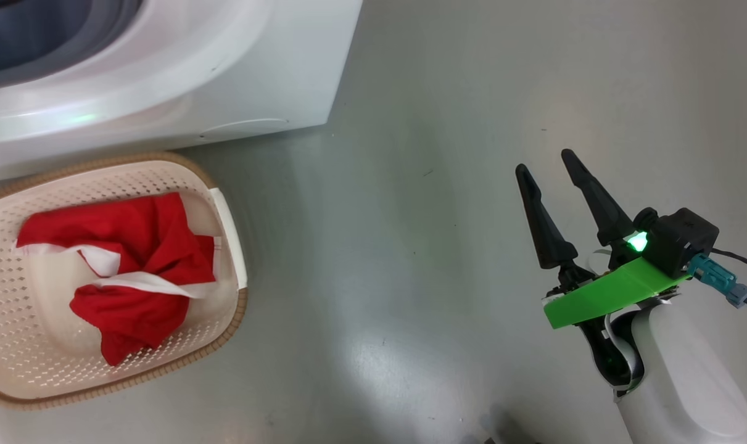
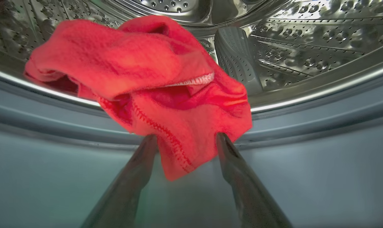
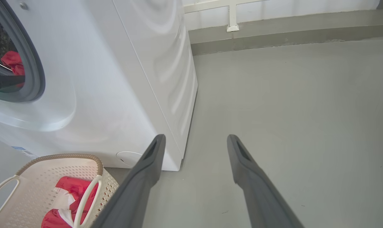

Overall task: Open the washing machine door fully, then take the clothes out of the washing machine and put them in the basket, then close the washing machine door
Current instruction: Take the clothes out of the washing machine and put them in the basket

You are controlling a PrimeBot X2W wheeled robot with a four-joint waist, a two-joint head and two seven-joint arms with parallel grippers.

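Note:
A red garment (image 2: 153,76) lies over the steel drum's lip and the grey gasket (image 2: 305,126) of the washing machine (image 1: 274,68). Its lower corner hangs between the spread fingers of my left gripper (image 2: 185,137), which is open and reaches into the machine's mouth. The same garment (image 3: 12,61) shows inside the opening in the right wrist view. More red clothes (image 1: 132,265) with white trim lie in the cream basket (image 1: 225,203) on the floor in front of the machine. My right gripper (image 1: 546,161) hangs open over bare floor, far right of the basket. The washing machine door is out of view.
Grey floor (image 1: 410,246) stretches to the right of the machine and basket. A wall with a low skirting (image 3: 273,34) runs behind the machine. A drum paddle (image 2: 235,57) stands just right of the garment.

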